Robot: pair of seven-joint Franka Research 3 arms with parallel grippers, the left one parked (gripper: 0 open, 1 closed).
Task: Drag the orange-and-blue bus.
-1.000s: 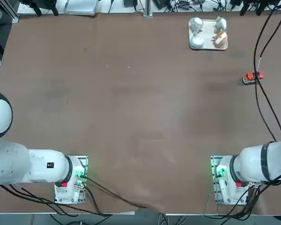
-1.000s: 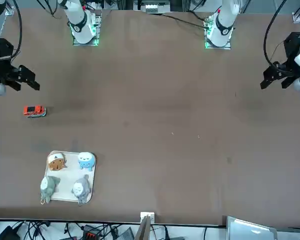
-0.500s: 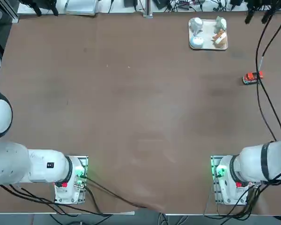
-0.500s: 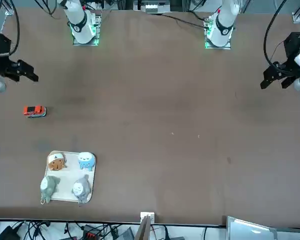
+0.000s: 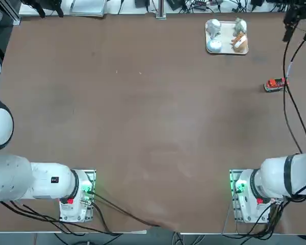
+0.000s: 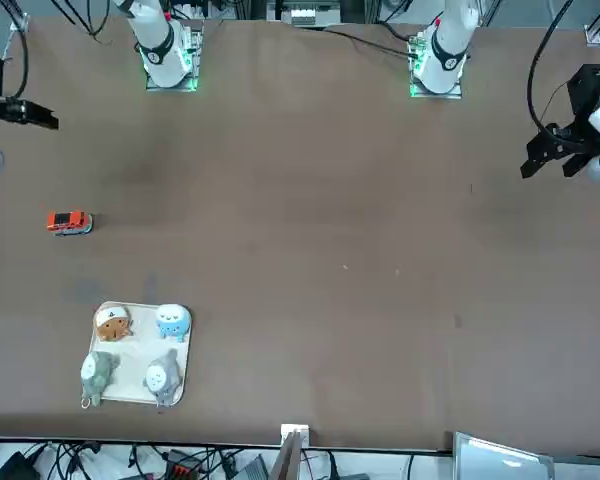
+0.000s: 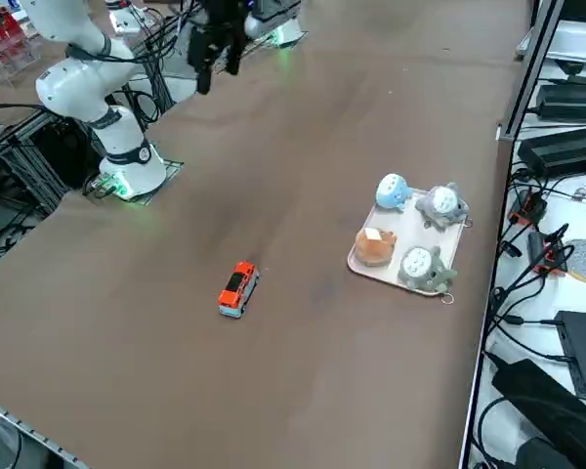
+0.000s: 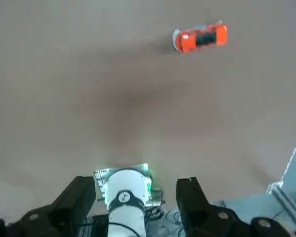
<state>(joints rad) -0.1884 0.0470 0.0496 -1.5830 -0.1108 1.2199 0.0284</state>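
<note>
The small orange-and-blue bus (image 5: 275, 84), a boxy toy with a red-orange roof and a pale lower edge, stands on its wheels on the brown tabletop (image 5: 143, 112), close to the tabletop's edge on the robot's right and towards the far side. Its long axis runs roughly across the tabletop, left to right as the robot sees it, slightly skewed; in the top view the paler end lies towards the middle of the tabletop and the redder end towards the near edge beside it. Which end is the front cannot be told.

Beyond it, near the far edge, sits a white rectangular tray (image 5: 227, 37) carrying four small figurines in white, pale blue, grey and tan (image 7: 409, 234). The bus and the tray are well apart, with bare brown surface between them.

The right gripper (image 8: 135, 197) hangs high in the air, not touching anything, over the far right corner region past the bus in the top view (image 5: 297, 23). Its black fingers (image 8: 190, 197) are spread wide with nothing between them. The wrist camera looks down past them at the bus (image 8: 200, 37) lying on the bare surface.

Towards the robot's left of the bus, the tabletop stretches broad and unoccupied across its whole middle; towards the right, only a narrow strip remains before the edge.
</note>
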